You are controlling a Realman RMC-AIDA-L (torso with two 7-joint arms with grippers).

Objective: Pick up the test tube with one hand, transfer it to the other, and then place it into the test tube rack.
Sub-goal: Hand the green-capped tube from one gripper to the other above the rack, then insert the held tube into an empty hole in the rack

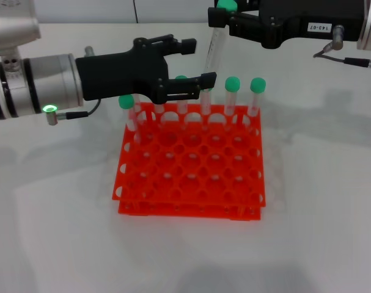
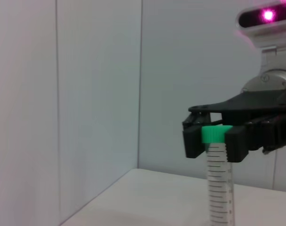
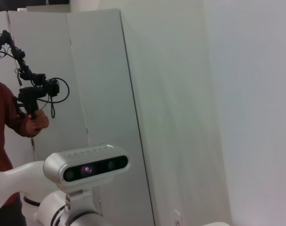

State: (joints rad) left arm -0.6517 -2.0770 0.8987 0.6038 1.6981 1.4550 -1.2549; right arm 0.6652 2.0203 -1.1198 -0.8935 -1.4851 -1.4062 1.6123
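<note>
Right gripper of mine pinches the test tube by its green cap, hanging above the test tube rack — handover done, my left gripper spread beside it — next, lowering it into a free hole.

Slim clear plastic test tube w/ matt green cap; orange-red plastic rack, slightly glossy; matt black plastic left gripper; arm smooth white, probably painted.
</note>
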